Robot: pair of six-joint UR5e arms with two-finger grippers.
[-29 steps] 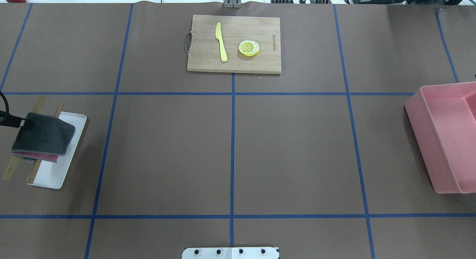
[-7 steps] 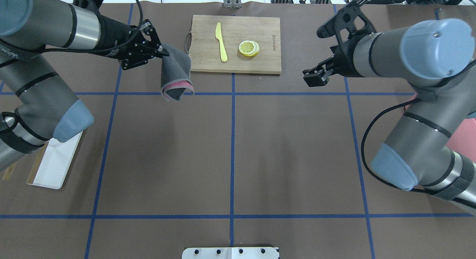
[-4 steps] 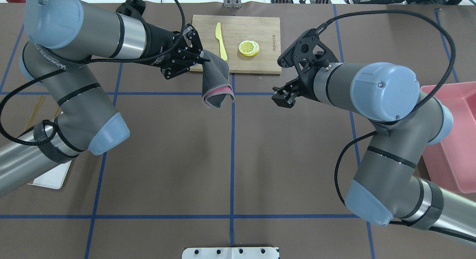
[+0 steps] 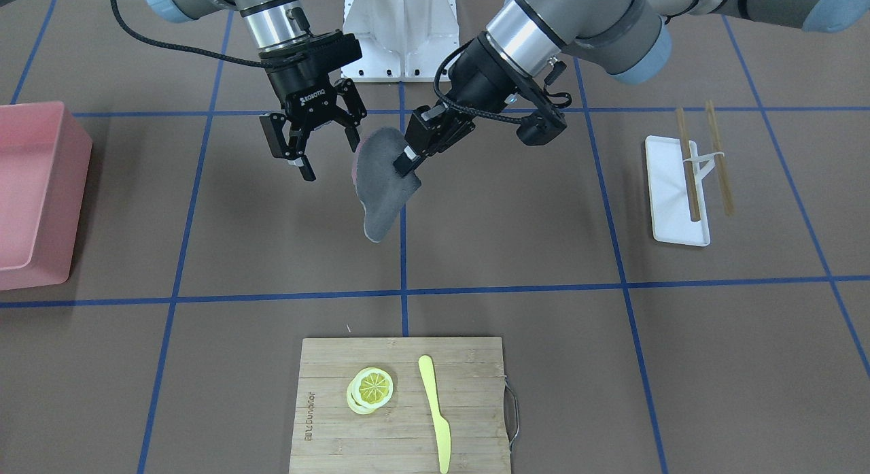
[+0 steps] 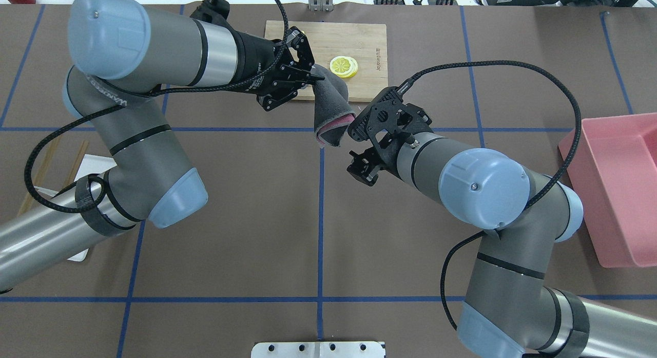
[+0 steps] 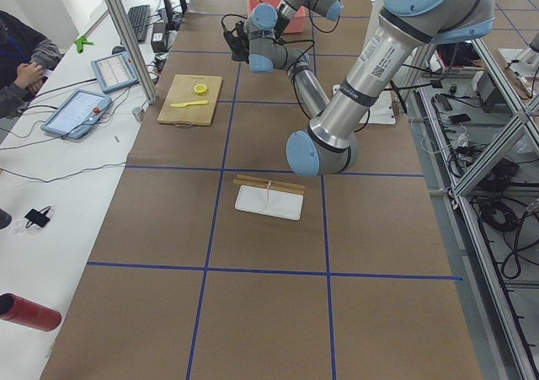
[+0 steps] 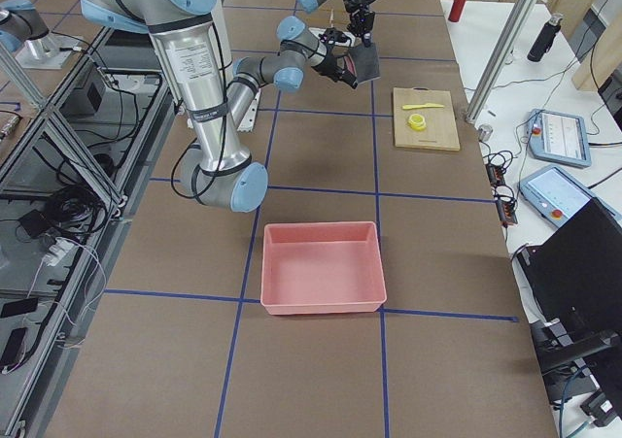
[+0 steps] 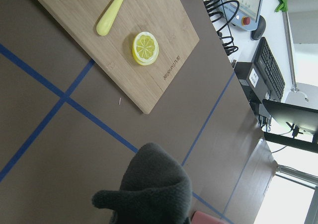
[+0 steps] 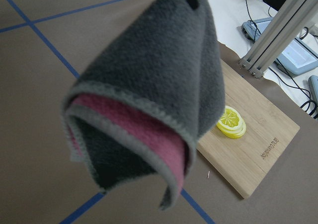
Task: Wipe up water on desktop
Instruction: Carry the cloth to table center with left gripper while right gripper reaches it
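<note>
Presently, in the front-facing view, the left gripper point(image 4: 406, 165) is closed on one edge of a folded grey fleece cloth with a pink inner face point(image 4: 382, 192). The cloth hangs beneath it, apparently clear of the flat brown tape-lined desktop point(image 4: 530, 209). The right gripper point(image 4: 331, 158) stands wide open and empty just beside the cloth. So slight a pinch may slip under drag. Overhead, the two grippers sit close together, so a snag or contact is possible. From the left wrist, a rectangular bamboo cutting board point(image 8: 171, 30) with a round yellow lemon slice point(image 8: 145, 48) and a yellow plastic knife point(image 8: 112, 13) lies ahead of the gripper, and a wide stroke could disturb them. From the right wrist, the cloth hangs bunched and may land as a wad. No view shows discernible water, so the wipe could miss it.
</note>
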